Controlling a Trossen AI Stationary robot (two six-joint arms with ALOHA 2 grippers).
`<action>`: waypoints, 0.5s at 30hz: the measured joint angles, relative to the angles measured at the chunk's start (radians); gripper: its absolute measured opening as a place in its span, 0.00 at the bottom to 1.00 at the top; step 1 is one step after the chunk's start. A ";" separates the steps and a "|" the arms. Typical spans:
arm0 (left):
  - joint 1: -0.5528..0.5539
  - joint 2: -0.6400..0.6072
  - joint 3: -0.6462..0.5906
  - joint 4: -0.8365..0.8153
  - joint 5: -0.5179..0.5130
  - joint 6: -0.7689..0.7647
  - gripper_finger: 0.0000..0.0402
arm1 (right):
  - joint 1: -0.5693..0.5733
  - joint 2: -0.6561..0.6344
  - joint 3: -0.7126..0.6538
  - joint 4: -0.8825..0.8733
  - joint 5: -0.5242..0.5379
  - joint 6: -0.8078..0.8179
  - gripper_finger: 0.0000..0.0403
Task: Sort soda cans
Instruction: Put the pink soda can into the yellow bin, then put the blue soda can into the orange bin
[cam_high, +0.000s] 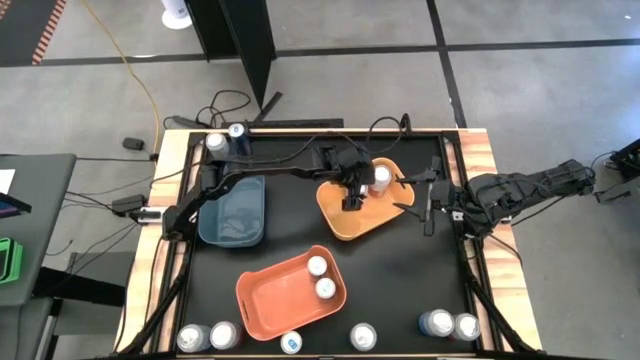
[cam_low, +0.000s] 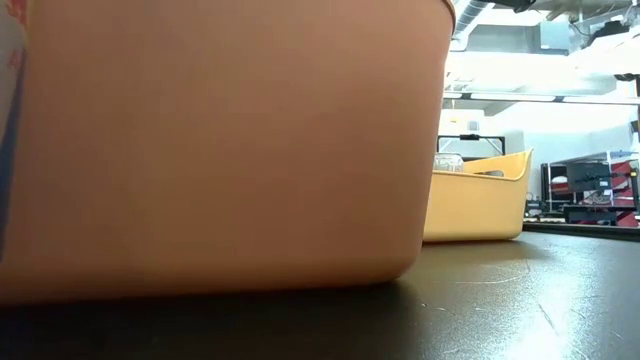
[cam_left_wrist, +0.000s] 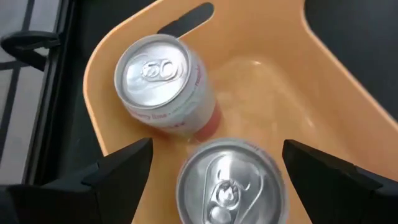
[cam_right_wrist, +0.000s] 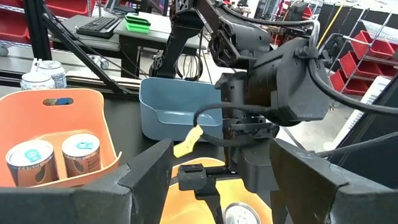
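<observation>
Tabletop (cam_high: 400, 270) carries three bins; the left arm reaches across to the yellow bin (cam_high: 350, 222), its left gripper (cam_left_wrist: 211, 171) spread over two upright soda cans (cam_left_wrist: 163, 81). The right gripper (cam_right_wrist: 221, 168), at the right edge, stands spread, empty. Only the left wrist view shows the second can.

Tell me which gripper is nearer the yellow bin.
Left. The left gripper hangs open over the yellow bin, above its cans; the right gripper waits open just outside the bin's rim.
</observation>
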 joint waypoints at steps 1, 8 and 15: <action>-0.001 0.000 0.006 -0.005 0.000 0.000 0.88 | 0.000 0.000 0.000 0.000 0.000 0.000 0.70; -0.005 -0.006 0.011 -0.028 -0.003 0.011 0.88 | 0.000 0.000 0.000 -0.008 0.000 0.005 0.70; -0.031 -0.015 0.042 -0.100 -0.008 0.090 0.88 | 0.000 0.000 0.000 -0.018 0.000 0.016 0.70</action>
